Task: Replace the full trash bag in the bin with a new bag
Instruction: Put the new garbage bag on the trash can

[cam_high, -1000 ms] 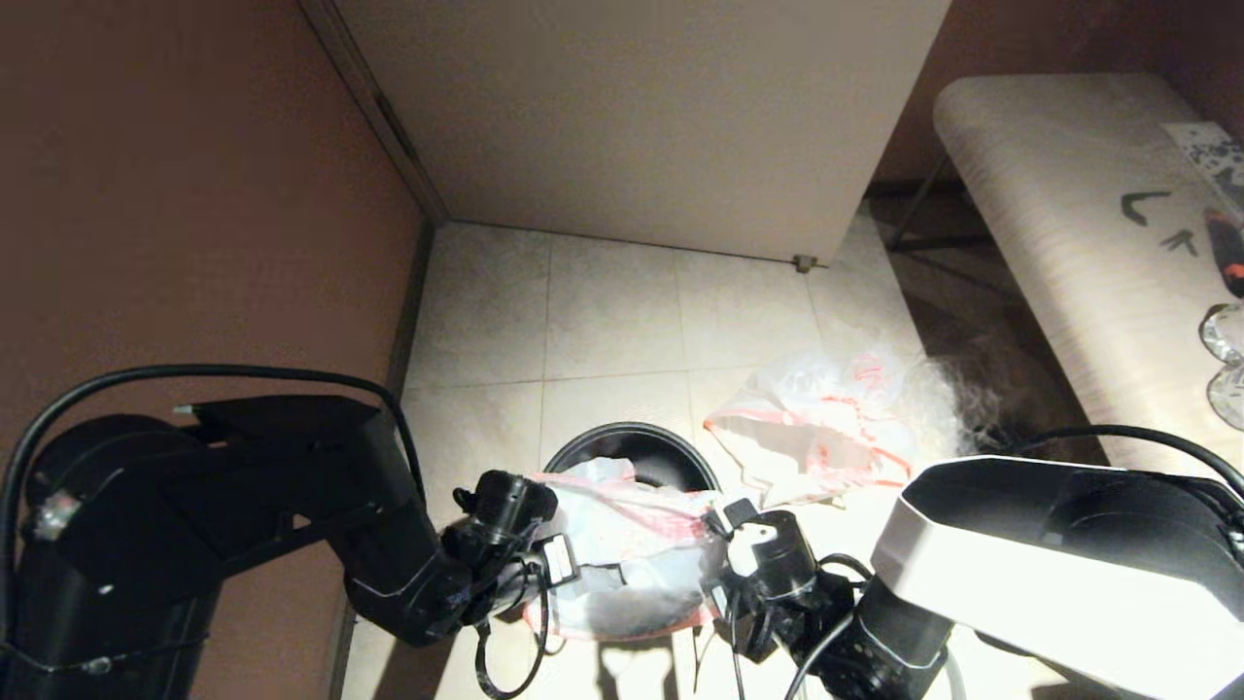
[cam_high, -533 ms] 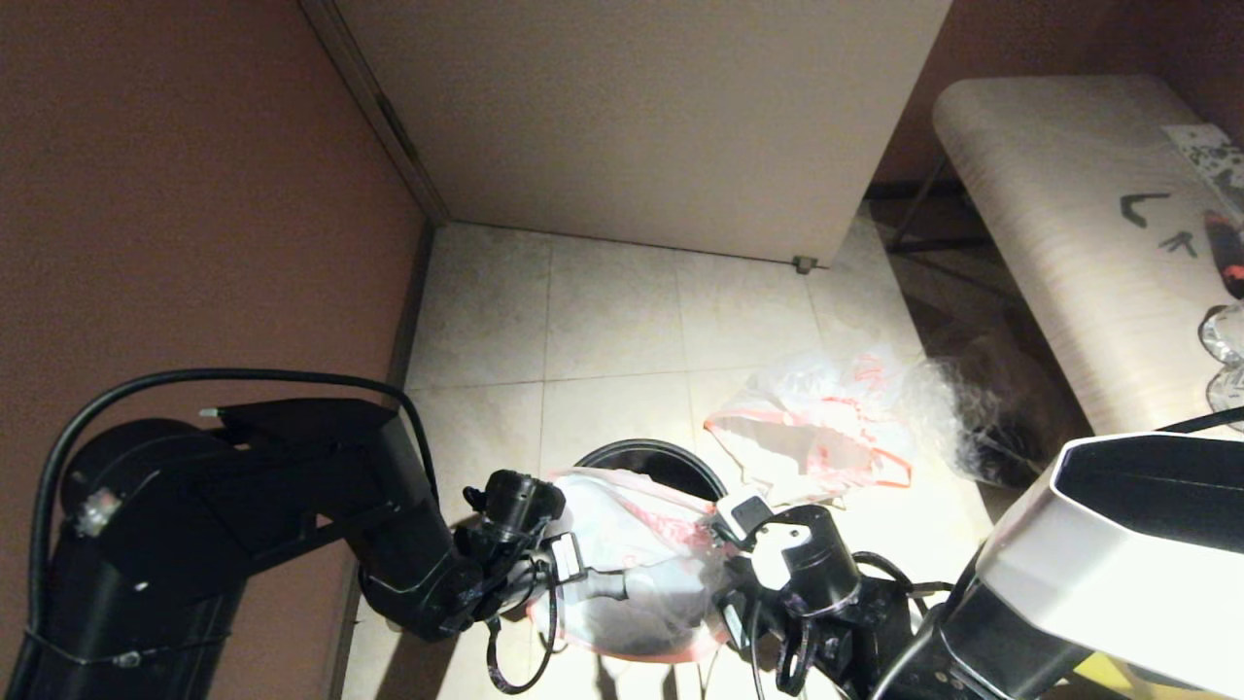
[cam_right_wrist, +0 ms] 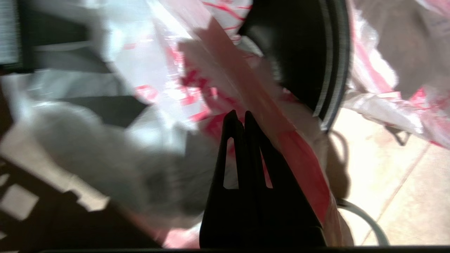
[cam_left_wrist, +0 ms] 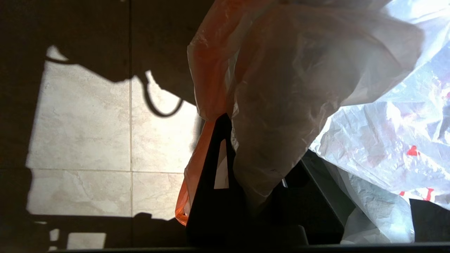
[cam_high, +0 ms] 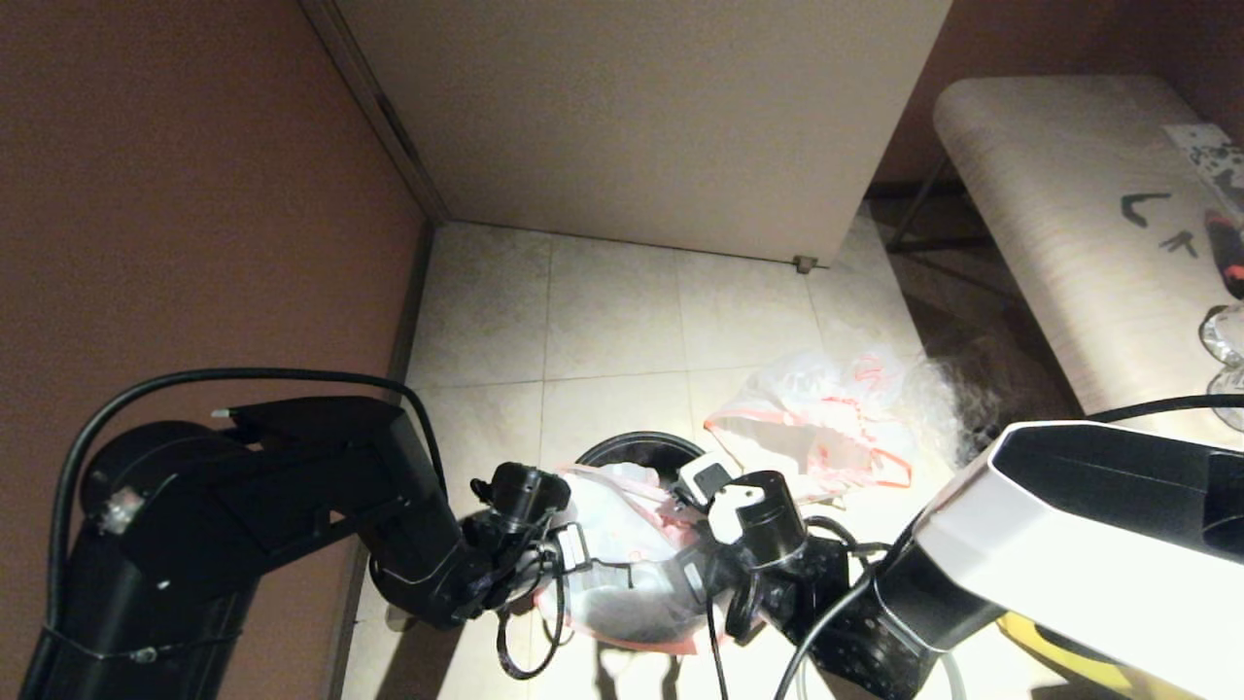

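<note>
While both arms reach low over the tiled floor [cam_high: 603, 321], the new bag [cam_high: 632, 559] hangs stretched between them, just in front of the bin [cam_high: 637, 452]. Left gripper [cam_high: 583, 574] pinches one edge of it; right gripper [cam_high: 692, 576], fingers pressed together, clamps the opposite red-edged side. Full trash bag [cam_high: 826, 433] lies on the floor right of the bin.
</note>
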